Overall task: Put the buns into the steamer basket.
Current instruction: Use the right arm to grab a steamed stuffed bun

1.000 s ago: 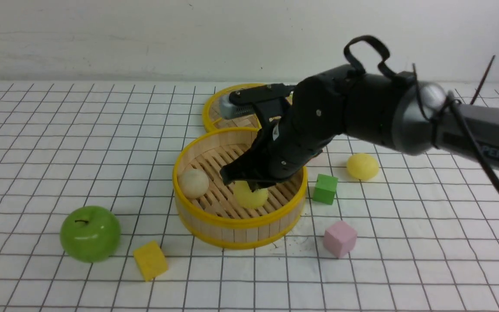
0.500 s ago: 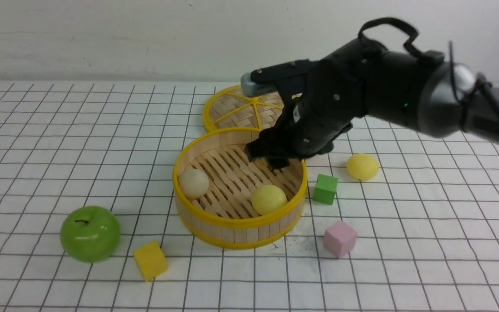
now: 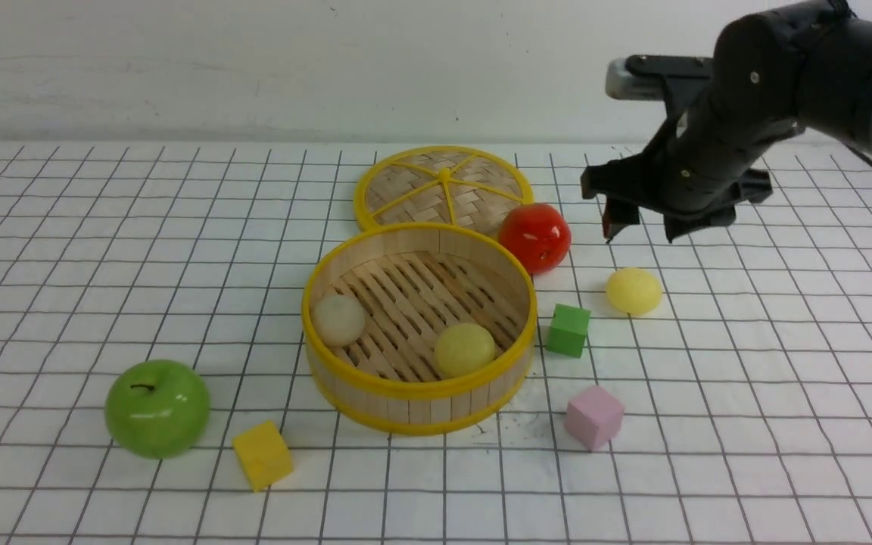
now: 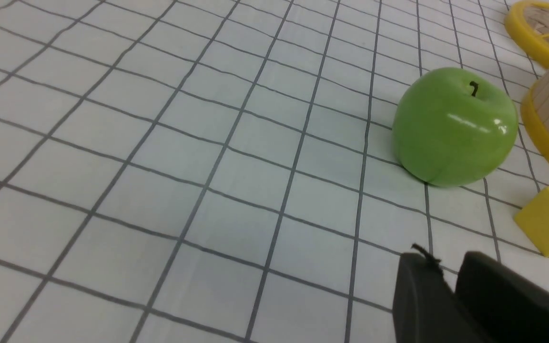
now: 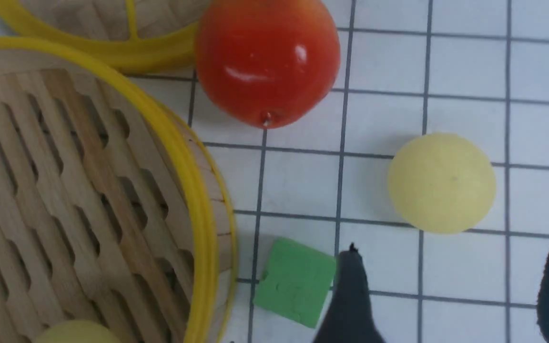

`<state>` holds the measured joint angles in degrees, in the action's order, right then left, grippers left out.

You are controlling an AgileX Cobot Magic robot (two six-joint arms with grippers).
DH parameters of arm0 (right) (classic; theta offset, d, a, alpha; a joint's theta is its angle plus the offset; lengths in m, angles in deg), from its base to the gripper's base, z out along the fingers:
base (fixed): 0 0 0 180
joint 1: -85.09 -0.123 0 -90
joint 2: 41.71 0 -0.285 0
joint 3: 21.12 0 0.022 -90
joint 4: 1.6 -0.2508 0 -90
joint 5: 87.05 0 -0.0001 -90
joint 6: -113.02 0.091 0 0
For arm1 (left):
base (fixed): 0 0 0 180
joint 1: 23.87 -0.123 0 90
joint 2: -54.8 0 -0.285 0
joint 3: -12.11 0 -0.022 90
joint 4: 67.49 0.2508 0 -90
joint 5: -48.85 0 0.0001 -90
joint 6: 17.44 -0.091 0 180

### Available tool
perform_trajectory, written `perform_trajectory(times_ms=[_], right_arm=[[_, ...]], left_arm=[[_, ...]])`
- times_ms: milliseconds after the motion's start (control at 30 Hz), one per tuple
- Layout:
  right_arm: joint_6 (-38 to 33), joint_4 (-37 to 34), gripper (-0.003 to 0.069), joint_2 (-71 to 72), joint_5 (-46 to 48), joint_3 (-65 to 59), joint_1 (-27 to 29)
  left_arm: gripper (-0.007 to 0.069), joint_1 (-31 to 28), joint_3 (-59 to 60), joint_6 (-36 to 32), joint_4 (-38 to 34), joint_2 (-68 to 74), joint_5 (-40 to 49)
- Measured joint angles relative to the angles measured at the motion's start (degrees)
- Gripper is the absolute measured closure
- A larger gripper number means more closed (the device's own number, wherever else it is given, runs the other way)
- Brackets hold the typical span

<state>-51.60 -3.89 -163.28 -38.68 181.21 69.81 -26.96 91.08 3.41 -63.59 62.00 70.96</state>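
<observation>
My right pincer [image 3: 652, 225] hangs wide, empty, above the loose yellow bun [image 3: 633, 291]. In the steamer basket [image 3: 421, 390] sit the beige bun [image 3: 338, 319] and second yellow bun [image 3: 464, 349].

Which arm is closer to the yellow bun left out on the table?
Right. The open right gripper hangs above that yellow bun; the left gripper sits far off, by the green apple.

The raised front camera faces forward and down over the white gridded table [image 3: 65, 227] from mid-distance. The left wrist camera skims low and close, sharing the glossy green apple [image 4: 453, 126] at 8 o'clock of the round bamboo-slat steamer basket [image 3: 413, 390]. The right wrist camera looks nearly straight down, close, sharing the pale yellow bun [image 5: 441, 183] at the basket's 3 o'clock.
</observation>
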Motion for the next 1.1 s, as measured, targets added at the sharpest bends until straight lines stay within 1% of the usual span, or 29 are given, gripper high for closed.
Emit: perform_trajectory(times_ms=[33,100,167,333,433,533,700,733,867,1000,1033,1067,1100], right_arm=[[-0.6,-2.7,0.0163,-1.2,-1.0,0.0,1.3],[-1.0,-4.0,0.0163,-1.9,-1.7,0.0,2.2],[-1.4,-6.7,0.0163,-3.8,-4.3,0.0,4.4],[-1.4,-9.0,0.0163,-6.1,-7.5,0.0,6.8],[-1.4,-9.6,0.0163,-6.9,-8.5,0.0,7.2],[-1.4,-11.8,0.0169,-8.2,-9.8,0.0,7.3],[-1.4,-13.9,0.0195,-10.0,-10.3,0.0,7.3],[-1.4,-14.0,0.0215,-10.7,-10.3,0.0,7.3],[-1.4,-14.1,0.0254,-11.7,-10.9,0.0,7.4],[-1.4,-14.1,0.0348,-12.0,-11.5,0.0,7.9],[-1.4,-14.1,0.0392,-12.0,-11.6,0.0,7.9],[-1.4,-14.1,0.0405,-12.0,-11.6,0.0,7.9],[-1.4,-14.1,0.0433,-12.0,-11.6,0.0,7.9]], left_arm=[[0.0512,0.0,0.0,0.0,0.0,0.0,0.0],[0.0512,0.0,0.0,0.0,0.0,0.0,0.0],[0.0511,0.0,0.0,0.0,0.0,0.0,0.0],[0.0505,0.0,0.0,0.0,0.0,0.0,0.0],[0.0503,0.0,0.0,0.0,0.0,0.0,0.0],[0.05,0.0,0.0,0.0,0.0,0.0,0.0],[0.0495,0.0,0.0,0.0,0.0,0.0,0.0],[0.0493,0.0,0.0,0.0,0.0,0.0,0.0],[0.0489,0.0,0.0,0.0,0.0,0.0,0.0],[0.0482,0.0,0.0,0.0,0.0,0.0,0.0],[0.048,0.0,0.0,0.0,0.0,0.0,0.0],[0.048,0.0,0.0,0.0,0.0,0.0,0.0],[0.048,0.0,0.0,0.0,0.0,0.0,0.0]])
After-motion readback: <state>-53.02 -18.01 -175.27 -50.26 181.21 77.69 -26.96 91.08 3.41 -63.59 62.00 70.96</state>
